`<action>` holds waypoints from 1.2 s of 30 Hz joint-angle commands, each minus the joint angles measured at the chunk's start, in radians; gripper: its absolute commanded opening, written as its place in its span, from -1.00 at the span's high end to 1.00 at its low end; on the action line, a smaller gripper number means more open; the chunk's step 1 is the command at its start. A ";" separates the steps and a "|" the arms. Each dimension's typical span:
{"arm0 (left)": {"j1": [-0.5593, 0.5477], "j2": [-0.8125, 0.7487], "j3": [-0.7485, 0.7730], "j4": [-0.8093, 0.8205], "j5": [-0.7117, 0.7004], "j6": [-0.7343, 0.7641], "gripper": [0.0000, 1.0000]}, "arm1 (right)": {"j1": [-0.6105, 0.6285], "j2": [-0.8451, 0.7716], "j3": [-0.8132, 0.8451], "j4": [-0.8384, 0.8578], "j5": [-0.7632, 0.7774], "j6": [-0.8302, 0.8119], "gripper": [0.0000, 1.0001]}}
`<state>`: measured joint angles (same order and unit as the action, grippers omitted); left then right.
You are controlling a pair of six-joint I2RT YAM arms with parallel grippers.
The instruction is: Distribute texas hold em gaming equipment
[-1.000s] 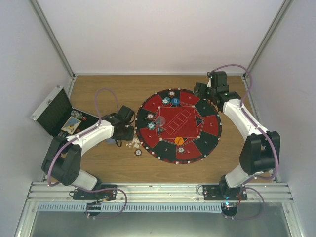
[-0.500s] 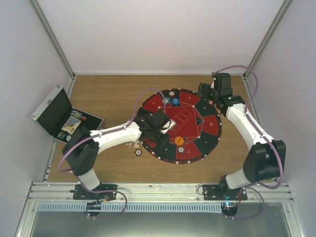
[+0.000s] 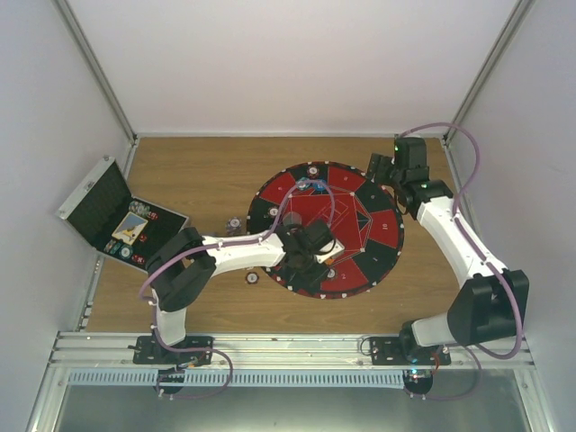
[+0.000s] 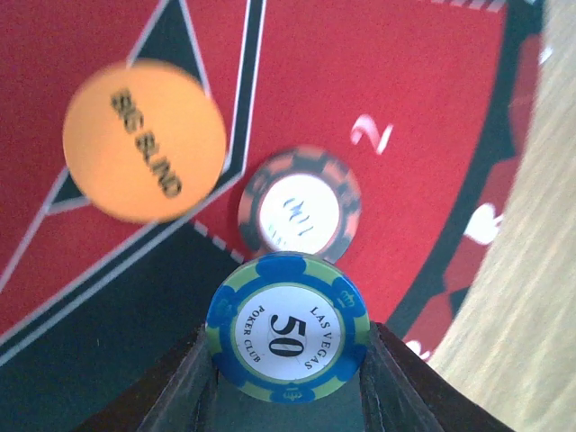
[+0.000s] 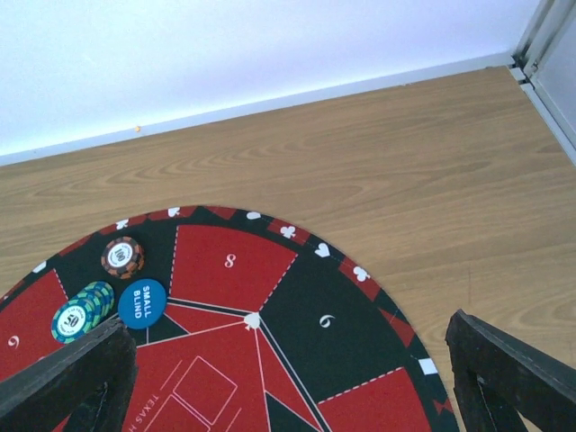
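I'm watching a blue-and-green chip (image 4: 288,328) marked 50, its face turned to the wrist camera, being gripped by its edges in the left hand (image 4: 288,355) over the mat (image 4: 378,63). Beyond it a dark red chip (image 4: 300,205) is lying flat beside the numeral 2, with the orange disc (image 4: 144,139) (lettered BIG BLIND) close by. Near the far rim a second red chip (image 5: 122,256), a short teal stack (image 5: 83,310) and the blue disc (image 5: 142,301) are sitting together. A loose chip (image 3: 234,222) is lying on the worktop (image 3: 198,180) left of the mat, and another chip (image 3: 253,277) is lying nearer me.

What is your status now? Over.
Left gripper shut on blue 50 chip, over mat. Right gripper open, empty. Red chip and orange disc just ahead.
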<state>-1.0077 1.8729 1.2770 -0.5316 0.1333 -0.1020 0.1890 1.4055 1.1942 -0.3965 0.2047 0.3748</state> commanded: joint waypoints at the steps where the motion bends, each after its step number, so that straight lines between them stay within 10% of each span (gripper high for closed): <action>1: 0.006 -0.035 -0.084 0.040 -0.020 -0.007 0.44 | -0.009 -0.027 -0.013 -0.004 0.012 0.015 -0.89; 22: 0.007 0.038 -0.060 0.097 -0.032 0.013 0.34 | -0.009 -0.067 -0.034 -0.033 0.068 0.034 -0.88; 36: 0.021 -0.087 -0.062 0.015 -0.178 -0.051 -0.68 | -0.009 -0.068 -0.038 0.005 0.051 0.057 -0.91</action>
<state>-0.9989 1.8862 1.2072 -0.4900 0.0578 -0.1150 0.1890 1.3594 1.1629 -0.4202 0.2554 0.4164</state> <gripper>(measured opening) 0.814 0.953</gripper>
